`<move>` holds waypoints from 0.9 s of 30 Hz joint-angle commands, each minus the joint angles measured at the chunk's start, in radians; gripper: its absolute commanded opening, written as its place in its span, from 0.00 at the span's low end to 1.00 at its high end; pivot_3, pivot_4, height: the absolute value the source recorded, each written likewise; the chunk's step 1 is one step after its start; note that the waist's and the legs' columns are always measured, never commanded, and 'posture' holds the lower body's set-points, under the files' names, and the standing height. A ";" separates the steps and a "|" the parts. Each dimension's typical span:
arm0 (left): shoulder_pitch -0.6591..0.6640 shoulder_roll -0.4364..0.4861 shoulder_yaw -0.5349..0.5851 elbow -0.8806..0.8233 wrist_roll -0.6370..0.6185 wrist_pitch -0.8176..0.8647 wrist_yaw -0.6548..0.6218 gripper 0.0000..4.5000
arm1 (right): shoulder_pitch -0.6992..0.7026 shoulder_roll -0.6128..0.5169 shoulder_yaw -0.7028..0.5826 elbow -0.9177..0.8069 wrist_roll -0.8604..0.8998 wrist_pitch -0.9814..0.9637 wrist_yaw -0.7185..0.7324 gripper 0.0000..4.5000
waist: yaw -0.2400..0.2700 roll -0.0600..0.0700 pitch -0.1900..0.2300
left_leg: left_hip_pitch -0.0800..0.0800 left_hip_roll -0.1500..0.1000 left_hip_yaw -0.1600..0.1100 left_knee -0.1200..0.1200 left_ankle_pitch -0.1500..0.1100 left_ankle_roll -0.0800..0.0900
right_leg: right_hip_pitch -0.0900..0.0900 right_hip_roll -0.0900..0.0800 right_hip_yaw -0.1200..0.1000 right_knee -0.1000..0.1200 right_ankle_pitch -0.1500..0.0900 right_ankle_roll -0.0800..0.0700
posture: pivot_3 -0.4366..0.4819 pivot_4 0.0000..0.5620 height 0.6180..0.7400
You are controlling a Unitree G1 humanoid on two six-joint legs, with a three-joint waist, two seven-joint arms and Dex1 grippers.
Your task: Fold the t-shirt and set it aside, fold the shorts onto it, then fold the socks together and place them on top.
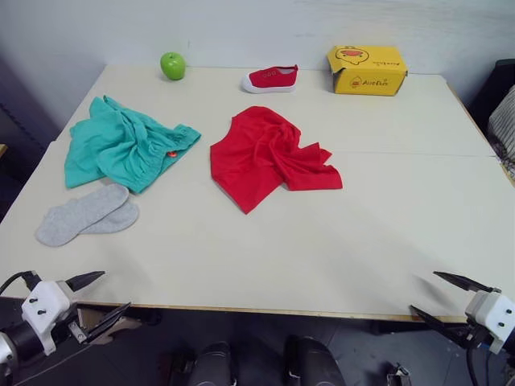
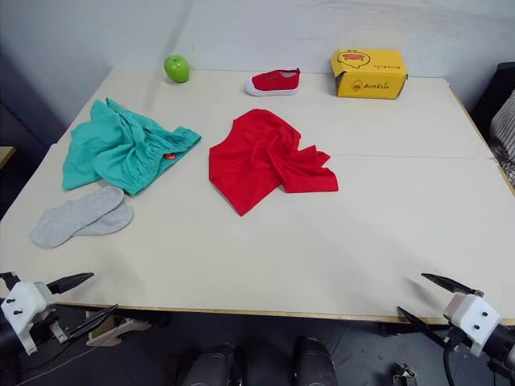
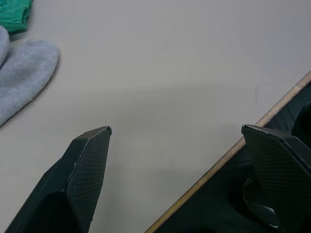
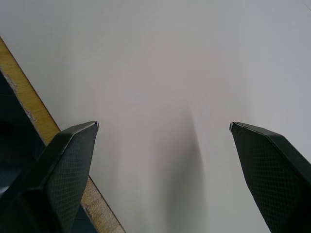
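T-shirt — crumpled, mid-table, unfolded; the reference point. Shorts bunched to its left; socks overlapping, nearer than the shorts, probably paired. Left gripper and right gripper — fingers spread, empty, at the near table edge, seemingly poised to start.

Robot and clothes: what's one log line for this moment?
t-shirt crumpled, unfolded | shorts untouched | socks untouched | left gripper open | right gripper open
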 commanded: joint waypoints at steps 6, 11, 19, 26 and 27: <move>-0.194 0.079 -0.095 -0.191 -0.168 0.293 0.033 1.00 | -0.126 -0.027 0.057 -0.086 0.040 0.095 0.011 0.98 | 0.000 0.000 0.000 | 0.001 0.000 0.001 0.002 0.001 0.000 | 0.000 0.000 0.003 0.004 0.001 0.001 | 0.48 0.27 1.00; -0.541 0.152 -0.347 -0.173 -0.011 0.398 0.115 1.00 | -0.356 -0.056 0.166 -0.142 -0.032 0.209 -0.023 0.98 | 0.001 0.003 0.001 | 0.003 -0.001 0.003 0.002 0.006 -0.006 | -0.001 0.001 0.005 0.008 0.001 0.001 | 0.48 0.27 1.00; -0.946 0.073 -0.719 0.157 0.370 0.143 0.151 1.00 | -0.778 -0.036 0.375 0.059 -0.276 0.176 -0.096 0.98 | -0.002 0.002 0.002 | 0.000 -0.004 0.015 0.003 0.008 -0.006 | -0.010 0.011 0.007 0.016 0.001 0.002 | 0.48 0.27 1.00; -1.128 -0.038 -0.815 0.439 0.528 -0.061 0.240 1.00 | -1.036 0.028 0.517 0.303 -0.458 0.149 -0.215 0.98 | -0.003 0.000 0.003 | -0.003 -0.004 0.018 0.004 0.009 -0.006 | -0.014 0.013 0.010 0.017 0.002 0.003 | 0.48 0.27 1.00; -1.143 -0.054 -0.826 0.468 0.546 -0.085 0.254 1.00 | -1.062 0.035 0.531 0.331 -0.475 0.144 -0.229 0.98 | -0.003 0.000 0.003 | -0.002 -0.004 0.018 0.005 0.009 -0.006 | -0.014 0.013 0.010 0.018 0.002 0.003 | 0.48 0.27 1.00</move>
